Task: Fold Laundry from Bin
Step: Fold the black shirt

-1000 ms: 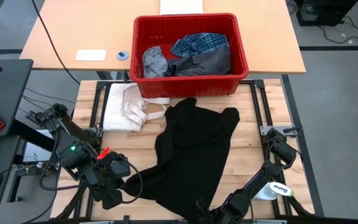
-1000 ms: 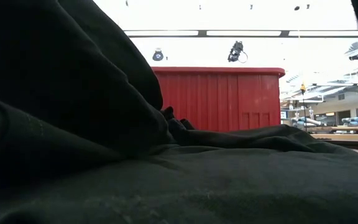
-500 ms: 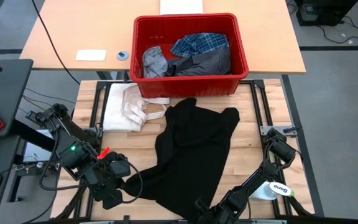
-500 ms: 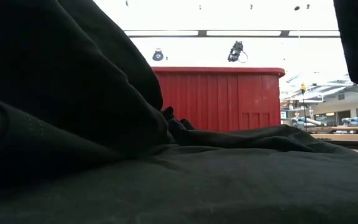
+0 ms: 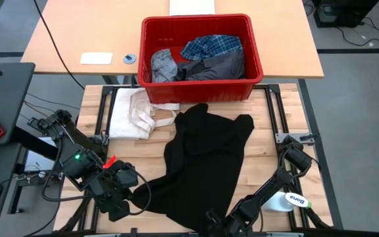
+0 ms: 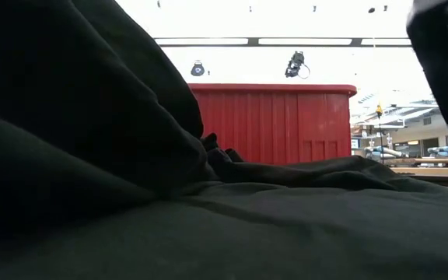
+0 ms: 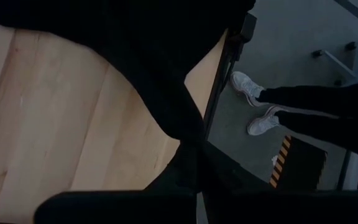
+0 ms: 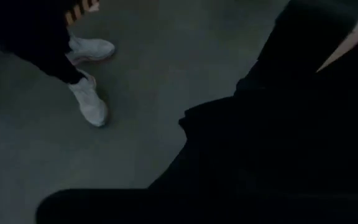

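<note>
Looking down, you see the red bin (image 5: 201,52) holding plaid shirt (image 5: 210,46) and grey garments, black garment (image 5: 206,161) spread on the table. Your wrist views alone show a person's white shoes (image 7: 253,102); both grippers clench black fabric.

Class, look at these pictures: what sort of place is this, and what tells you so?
Probably a robotics lab or workshop: a wooden worktable on a metal frame, a desk with cables behind it, and ceiling strip lights over an open hall.

two dark jointed arms (image 5: 77,155), black cables, one green light.
</note>
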`<state>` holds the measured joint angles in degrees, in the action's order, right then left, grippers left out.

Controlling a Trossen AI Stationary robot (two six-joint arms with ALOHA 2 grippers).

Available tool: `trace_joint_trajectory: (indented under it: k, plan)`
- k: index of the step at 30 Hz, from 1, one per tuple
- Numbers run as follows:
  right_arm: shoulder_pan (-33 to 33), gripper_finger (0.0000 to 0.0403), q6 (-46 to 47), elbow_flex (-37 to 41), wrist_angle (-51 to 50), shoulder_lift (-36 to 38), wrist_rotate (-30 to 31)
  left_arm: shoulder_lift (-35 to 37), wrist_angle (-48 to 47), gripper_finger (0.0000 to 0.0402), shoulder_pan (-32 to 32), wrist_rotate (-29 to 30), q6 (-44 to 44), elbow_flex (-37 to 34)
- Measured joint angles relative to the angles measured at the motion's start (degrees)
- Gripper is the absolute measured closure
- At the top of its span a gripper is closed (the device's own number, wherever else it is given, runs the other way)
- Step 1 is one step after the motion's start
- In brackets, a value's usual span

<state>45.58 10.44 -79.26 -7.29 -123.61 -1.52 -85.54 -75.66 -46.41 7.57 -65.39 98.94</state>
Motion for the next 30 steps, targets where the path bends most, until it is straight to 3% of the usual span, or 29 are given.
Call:
trace_joint_trajectory:
  k: [5,9,14,17,23,30]
  plan:
    - [-0.1,0.0396,6.4,0.0,-1.3,2.2,-0.3,0.0,0.0,0.0392,0.0,0.1,0.0,0.0]
    - [-0.8,0.0396,8.9,0.0,-4.7,8.9,1.2,0.0,2.6,0.0392,0.0,2.8,1.1,0.0]
    - [-2.5,0.0398,8.4,0.0,-11.9,18.5,6.8,-0.5,11.8,0.0392,1.3,10.3,8.4,0.0]
    - [-4.4,0.0399,7.1,0.0,-12.0,23.8,8.9,-2.2,18.4,0.0392,3.6,11.0,14.1,0.0]
    - [-7.9,0.04,7.1,0.0,-10.1,29.4,11.6,-9.4,32.3,0.0392,9.2,5.8,26.5,0.0]
    - [-9.0,0.0398,7.4,0.0,-10.1,29.1,11.3,-15.2,42.0,0.0392,12.0,1.8,31.1,0.0]
